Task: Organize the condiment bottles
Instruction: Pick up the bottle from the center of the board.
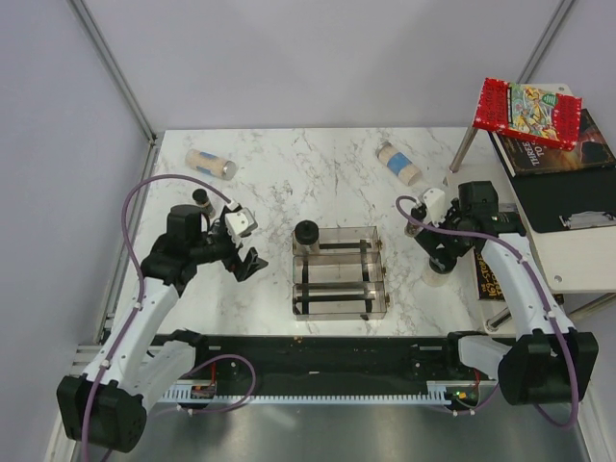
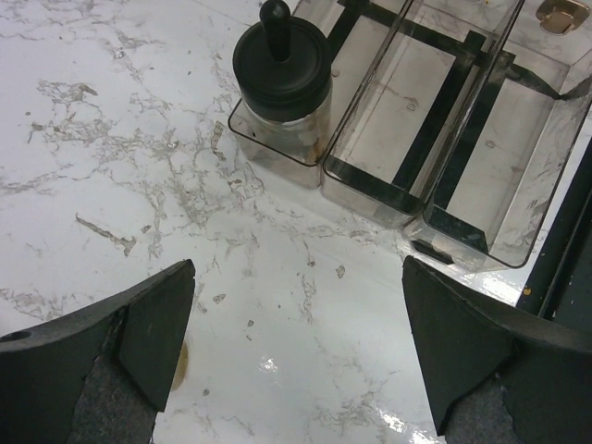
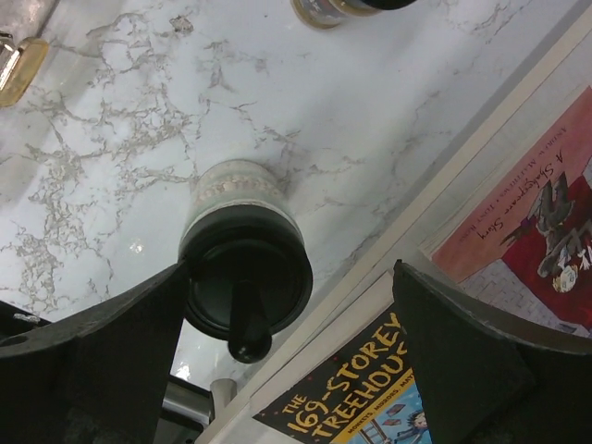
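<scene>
The right gripper has its jaws spread wide around a black-lidded jar that stands upright on the marble table. The jar's knobbed lid sits right against one finger, with a clear gap to the other. Whether that finger actually touches the lid cannot be told. The jar stands close to the table's right edge, just beside a "169-Storey Treehouse" book on the surface beyond the edge.

The left gripper is also wide open, with only bare marble between its fingers. It hangs over the table to the left of the clear three-compartment rack.

A second black-lidded jar stands upright in the left end of the rack's far compartment. The other two compartments show only their black bars. A third black-lidded jar stands upright on the table just beyond the left arm's wrist.

Two beige-filled bottles lie on their sides toward the far edge of the table. The left beige-filled bottle is at the far left. The right beige-filled bottle is right of centre, well apart from the first.

On the side shelf to the right, a red book rests on a dark book, with a black clipboard nearer.
</scene>
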Controlling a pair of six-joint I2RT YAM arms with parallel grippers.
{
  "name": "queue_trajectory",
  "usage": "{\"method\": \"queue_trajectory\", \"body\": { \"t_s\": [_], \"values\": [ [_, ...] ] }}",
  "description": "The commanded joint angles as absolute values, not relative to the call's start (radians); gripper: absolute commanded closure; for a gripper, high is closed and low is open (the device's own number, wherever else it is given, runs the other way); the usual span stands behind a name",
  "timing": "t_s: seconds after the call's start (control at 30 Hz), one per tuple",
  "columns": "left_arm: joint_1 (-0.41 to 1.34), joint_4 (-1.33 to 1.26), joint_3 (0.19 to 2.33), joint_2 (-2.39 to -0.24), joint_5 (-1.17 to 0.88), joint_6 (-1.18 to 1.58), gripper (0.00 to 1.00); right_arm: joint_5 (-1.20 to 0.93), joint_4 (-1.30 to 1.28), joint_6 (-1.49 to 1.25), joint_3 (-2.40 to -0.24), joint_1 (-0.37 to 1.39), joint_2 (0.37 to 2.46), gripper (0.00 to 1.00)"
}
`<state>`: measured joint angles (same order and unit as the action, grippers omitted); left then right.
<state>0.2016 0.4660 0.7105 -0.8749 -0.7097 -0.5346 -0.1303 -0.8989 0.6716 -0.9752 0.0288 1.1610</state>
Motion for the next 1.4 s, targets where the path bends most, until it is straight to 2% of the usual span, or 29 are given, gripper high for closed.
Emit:
{"method": "queue_trajectory", "body": {
  "t_s": [0.0,0.8,1.37],
  "values": [
    [0.189,0.430,0.713,-0.903,-0.764,-0.503,0.00,-0.216,-0.922,0.718,-0.939,0.025,1.167,0.02],
    [0.163,0.413,0.698,-0.922,-0.793,-0.502,0.00,-0.195,-0.910,0.637,-1.006,0.023,1.120,0.02],
    [0.137,0.413,0.695,-0.920,-0.825,-0.499,0.00,-0.181,-0.830,0.635,-0.859,0.023,1.161,0.02]
  ]
}}
